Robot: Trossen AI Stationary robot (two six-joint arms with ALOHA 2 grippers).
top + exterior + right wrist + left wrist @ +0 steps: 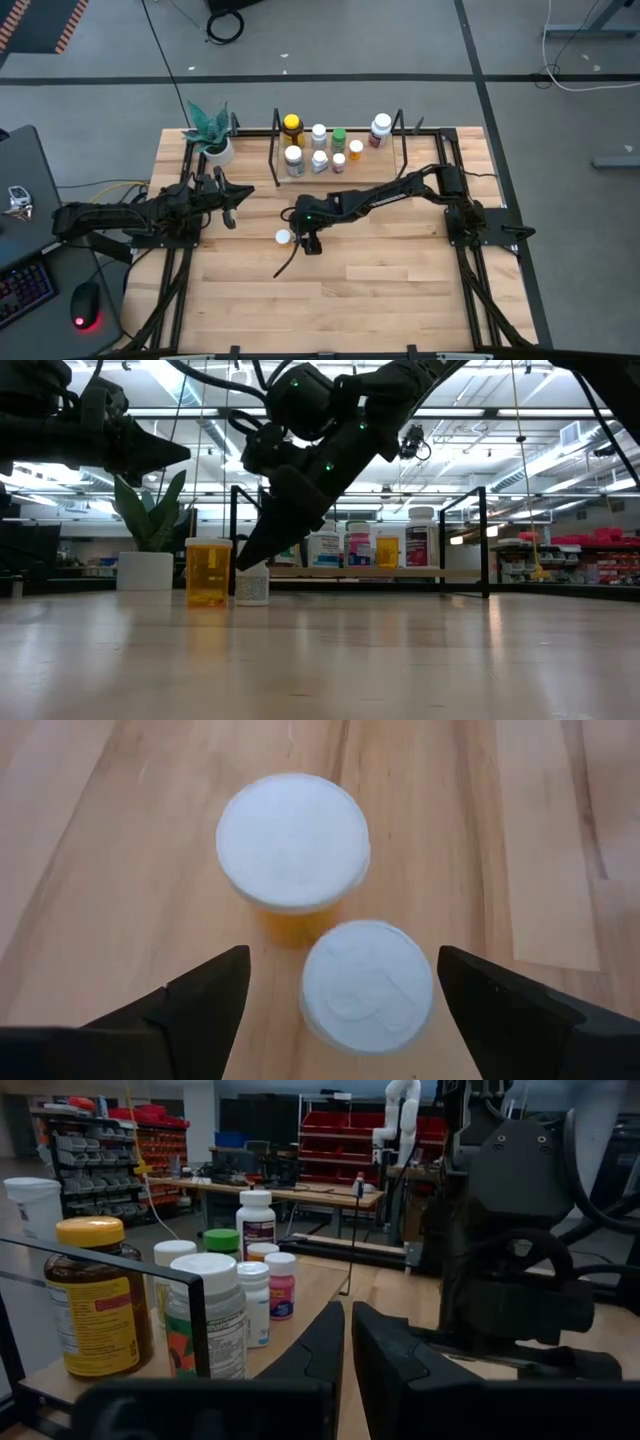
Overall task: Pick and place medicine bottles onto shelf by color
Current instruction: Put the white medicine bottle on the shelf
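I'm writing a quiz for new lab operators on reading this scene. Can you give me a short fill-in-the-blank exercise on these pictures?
1. The right gripper hangs over two white-capped bottles, its fingers ____.
2. The left gripper waits near the potted green plant with its fingers ____.
3. The taller of the two loose bottles, the orange bottle, stands ____ on the wooden table.
4. The amber bottle on the black metal shelf has a ____ cap.

Missing words: open; shut; upright; yellow

Workshop-lab: red parts bins (345, 1125), workbenches (265, 1188), white robot arm (398, 1115) behind.
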